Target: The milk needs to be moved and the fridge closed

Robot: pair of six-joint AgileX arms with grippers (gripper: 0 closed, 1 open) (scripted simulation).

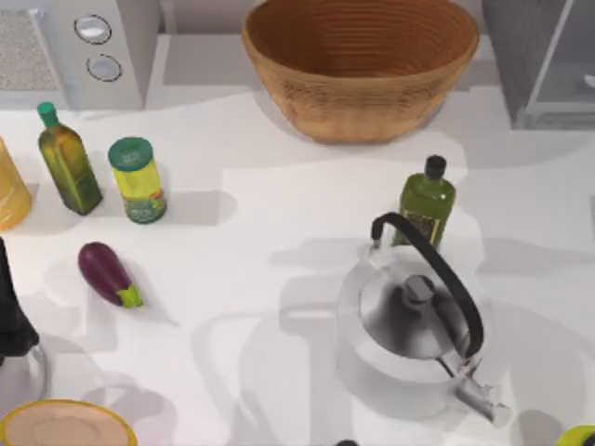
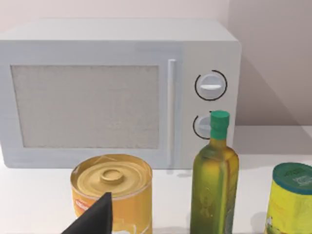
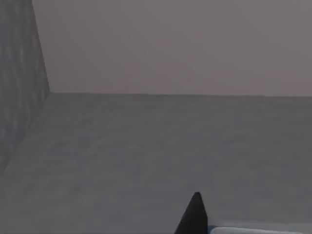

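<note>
The right wrist view looks into grey flat walls, seemingly the fridge (image 1: 544, 60) interior at the tabletop's (image 1: 279, 242) far right corner. One dark fingertip (image 3: 194, 217) of the right jaws shows, with a pale blue edge, possibly the milk (image 3: 253, 230), just beside it; whether they grip it I cannot tell. The left arm (image 1: 14, 321) sits parked at the left edge, its jaws facing the microwave (image 2: 122, 92).

kettle (image 1: 409, 325): glossy metal | basket (image 1: 361, 65): woven wicker | fridge (image 1: 535, 56): matt grey

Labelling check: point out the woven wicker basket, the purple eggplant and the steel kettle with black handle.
Woven wicker basket (image 1: 307, 98), top view, on its outer front wall.
Purple eggplant (image 1: 102, 268), top view, on its purple body.
Steel kettle with black handle (image 1: 395, 321), top view, on its shiny lid.
</note>
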